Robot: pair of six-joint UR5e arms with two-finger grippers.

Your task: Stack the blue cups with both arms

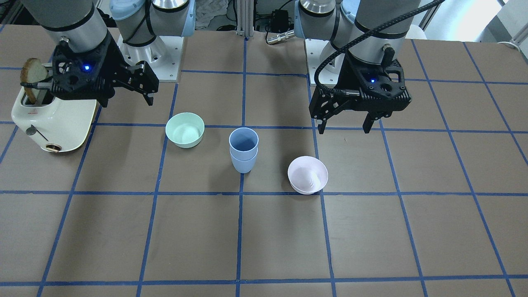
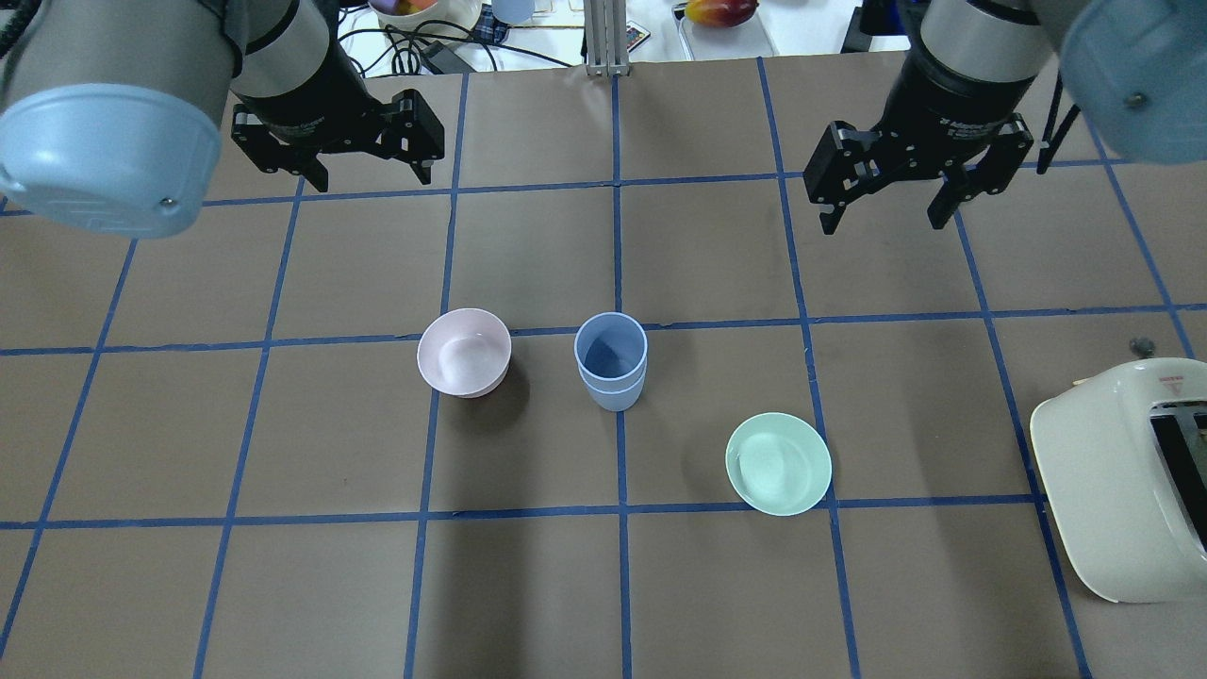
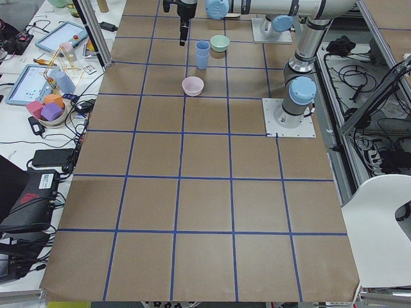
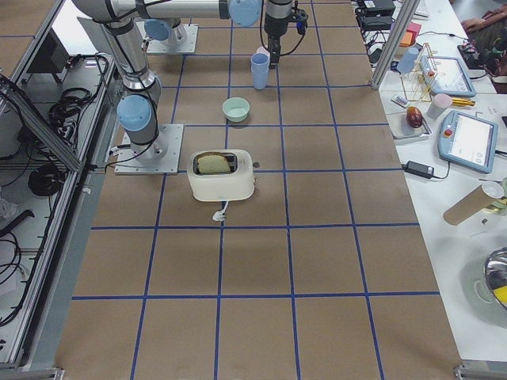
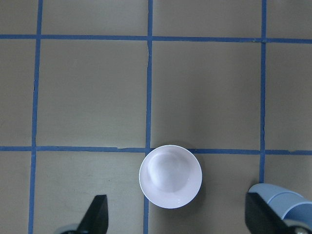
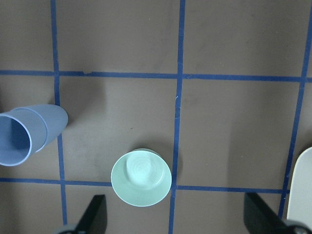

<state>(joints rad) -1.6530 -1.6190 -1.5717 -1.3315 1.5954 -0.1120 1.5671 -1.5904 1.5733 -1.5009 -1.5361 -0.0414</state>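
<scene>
On the taped table (image 2: 189,424) the blue cups (image 2: 611,363) stand nested; left gripper (image 2: 370,175) and right gripper (image 2: 884,223) gape empty.

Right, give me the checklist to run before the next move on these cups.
1. Cups nested, one inside the other: ok.
2. Stack upright on the table: ok.
3. Upper cup fully seated in the lower one: cannot tell.
4. Left gripper open, empty, away from the stack: ok.
5. Right gripper open, empty, away from the stack: ok.
6. Pink bowl and green bowl apart from the stack: ok.
</scene>
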